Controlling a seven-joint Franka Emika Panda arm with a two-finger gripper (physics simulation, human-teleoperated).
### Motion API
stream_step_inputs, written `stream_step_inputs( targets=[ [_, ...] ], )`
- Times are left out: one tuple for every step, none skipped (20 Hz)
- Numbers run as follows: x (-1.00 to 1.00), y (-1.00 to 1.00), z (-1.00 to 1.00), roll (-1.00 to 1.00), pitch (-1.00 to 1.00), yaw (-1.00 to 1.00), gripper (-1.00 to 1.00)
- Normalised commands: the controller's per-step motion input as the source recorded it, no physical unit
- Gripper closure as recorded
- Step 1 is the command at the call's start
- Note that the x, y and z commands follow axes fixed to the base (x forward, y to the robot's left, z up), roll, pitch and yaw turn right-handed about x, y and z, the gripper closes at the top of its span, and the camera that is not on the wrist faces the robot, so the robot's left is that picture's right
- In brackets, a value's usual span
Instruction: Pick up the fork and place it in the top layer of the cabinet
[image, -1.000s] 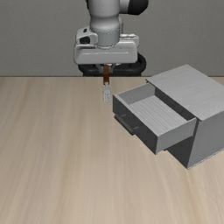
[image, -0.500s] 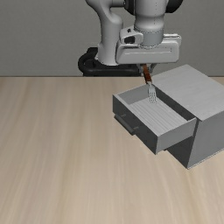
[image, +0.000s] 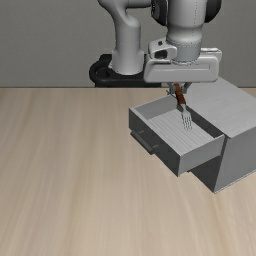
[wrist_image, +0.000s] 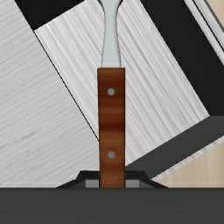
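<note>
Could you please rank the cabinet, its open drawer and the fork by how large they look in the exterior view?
Largest to smallest:
1. cabinet
2. open drawer, clearly smaller than the cabinet
3. fork, by far the smallest

— How many forks do you count?
— One fork (image: 183, 110). Its wooden handle carries two rivets (wrist_image: 110, 90), one above the other.
— And cabinets?
— One cabinet (image: 228, 108), standing near the table's edge at the exterior view's right.
— Drawers?
— One drawer (image: 168, 143) that I can make out, pulled open, with one dark pull (image: 148, 144) on its front. I cannot tell whether the cabinet has more below it.
— Tables?
— One table (image: 60, 180), of pale wood.
— Robots?
— One arm (image: 128, 35), with one gripper (image: 179, 90) of two fingers.
— The fork's tines?
— Too small to count.
</note>
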Motion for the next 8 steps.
stream_step_inputs(
  targets=[
    [0.0,0.0,0.0,0.0,0.0,0.0,-1.0],
    [0.0,0.0,0.0,0.0,0.0,0.0,-1.0],
    [0.0,0.0,0.0,0.0,0.0,0.0,-1.0],
    [0.0,0.0,0.0,0.0,0.0,0.0,-1.0],
    [0.0,0.0,0.0,0.0,0.0,0.0,-1.0],
    [0.0,0.0,0.0,0.0,0.0,0.0,-1.0],
    [0.0,0.0,0.0,0.0,0.0,0.0,-1.0],
    [0.0,0.0,0.0,0.0,0.0,0.0,-1.0]
  ],
)
